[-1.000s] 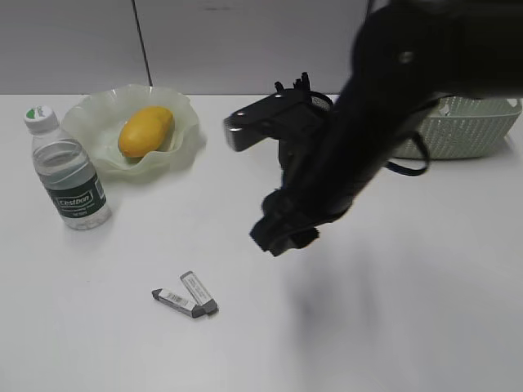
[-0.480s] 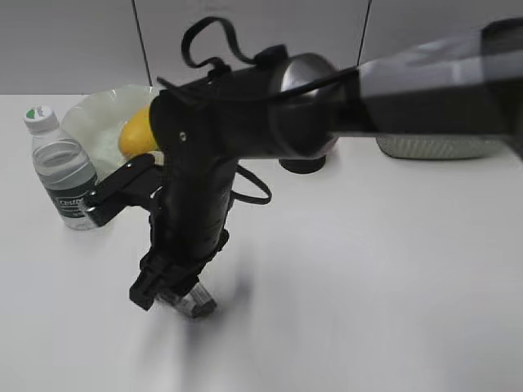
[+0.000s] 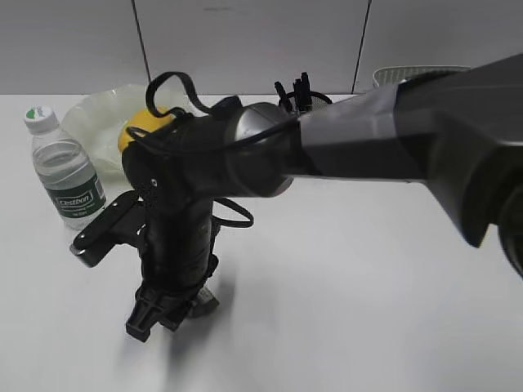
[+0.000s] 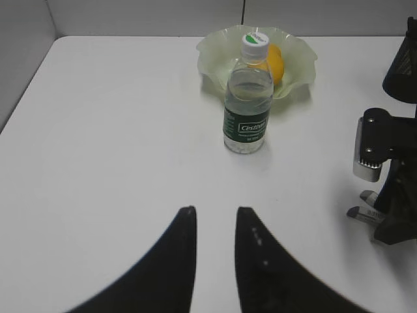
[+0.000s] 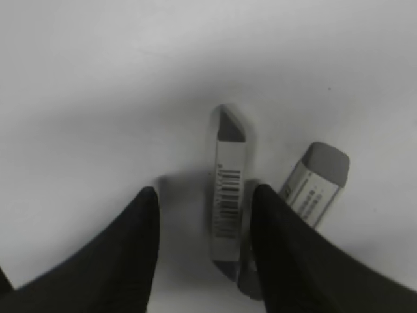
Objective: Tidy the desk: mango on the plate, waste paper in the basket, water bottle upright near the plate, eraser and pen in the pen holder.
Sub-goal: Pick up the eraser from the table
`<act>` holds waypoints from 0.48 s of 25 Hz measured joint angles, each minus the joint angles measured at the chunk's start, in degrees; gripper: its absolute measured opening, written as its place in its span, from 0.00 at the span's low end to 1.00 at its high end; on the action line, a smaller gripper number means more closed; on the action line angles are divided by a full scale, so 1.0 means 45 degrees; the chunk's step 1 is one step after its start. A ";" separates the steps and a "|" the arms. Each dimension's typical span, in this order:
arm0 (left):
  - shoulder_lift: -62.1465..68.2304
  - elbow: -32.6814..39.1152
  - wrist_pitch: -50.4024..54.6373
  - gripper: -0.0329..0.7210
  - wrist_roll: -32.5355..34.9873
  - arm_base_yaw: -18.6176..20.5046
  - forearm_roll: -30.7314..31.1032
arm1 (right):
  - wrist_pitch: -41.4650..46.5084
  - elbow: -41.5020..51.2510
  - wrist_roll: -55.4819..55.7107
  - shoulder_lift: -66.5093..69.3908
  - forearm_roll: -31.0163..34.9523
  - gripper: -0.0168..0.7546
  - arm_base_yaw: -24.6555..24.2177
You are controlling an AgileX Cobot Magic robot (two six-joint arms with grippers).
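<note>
My right gripper (image 5: 206,192) is open and low over the desk (image 3: 368,310), its jaws astride a grey eraser with a barcode sleeve (image 5: 228,189). That eraser lies close to the right finger. A second eraser (image 5: 316,179) lies just outside that finger. In the exterior view the right gripper (image 3: 159,314) hides most of both erasers (image 3: 206,300). The mango (image 4: 277,62) lies in the plate (image 4: 221,55). The water bottle (image 4: 247,111) stands upright before the plate. The pen holder (image 3: 304,100) holds dark sticks. My left gripper (image 4: 215,212) is open and empty. The waste paper is out of view.
The right arm (image 3: 343,147) stretches across the desk from the right, hiding much of the plate (image 3: 90,118) and the basket (image 3: 409,75). The bottle (image 3: 69,175) stands just left of the arm's wrist. A wall runs behind the desk.
My right arm has swung from the middle of the desk to the front left and come down over the two erasers. The bottle, plate and mango have not moved.
</note>
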 joint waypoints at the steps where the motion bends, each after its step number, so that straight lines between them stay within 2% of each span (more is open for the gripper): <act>1: 0.0000 0.0000 0.0000 0.26 0.0000 0.0000 0.0000 | 0.0000 -0.0077 0.0012 0.0160 -0.0076 0.50 0.0000; 3: 0.0000 0.0000 0.0000 0.26 0.0000 0.0024 0.0000 | -0.0013 -0.0244 0.0063 0.0404 -0.0167 0.41 0.0000; 6: 0.0000 0.0000 0.0000 0.26 0.0000 0.0039 0.0000 | -0.0042 -0.0429 0.0386 0.0489 -0.0273 0.15 0.0000; 9: 0.0000 0.0000 0.0000 0.26 0.0000 0.0039 0.0000 | -0.0019 -0.0532 0.1059 0.0172 -0.0610 0.16 0.0000; 12: 0.0000 0.0000 0.0000 0.26 0.0000 0.0039 0.0000 | -0.0256 -0.0520 0.2305 -0.1300 -0.1536 0.16 -0.0251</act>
